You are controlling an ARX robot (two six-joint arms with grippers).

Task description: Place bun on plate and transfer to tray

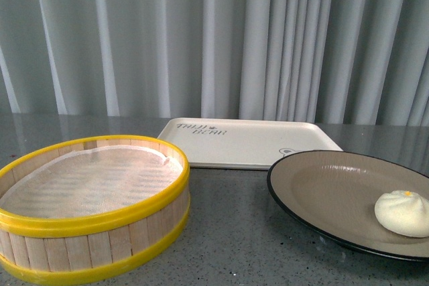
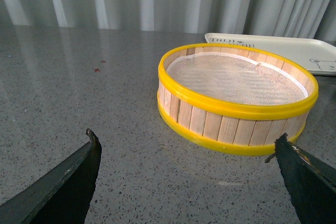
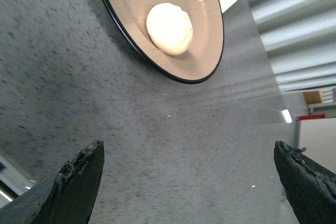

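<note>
Cream-white pleated steamed bun (image 1: 402, 212) is sitting on the wide taupe-brown black-rimmed plate (image 1: 322, 185), at right of grey worktop (image 1: 234, 232). The left tool (image 2: 186, 139) & right tool (image 3: 187, 145) are hanging spread, empty. Plate's prob stiff, glazed, slippery: I'd be pinching its rim, keeping it level.

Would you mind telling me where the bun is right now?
In the front view the bun lies on the right part of the plate, with the tray behind and the steamer basket further left.
</note>
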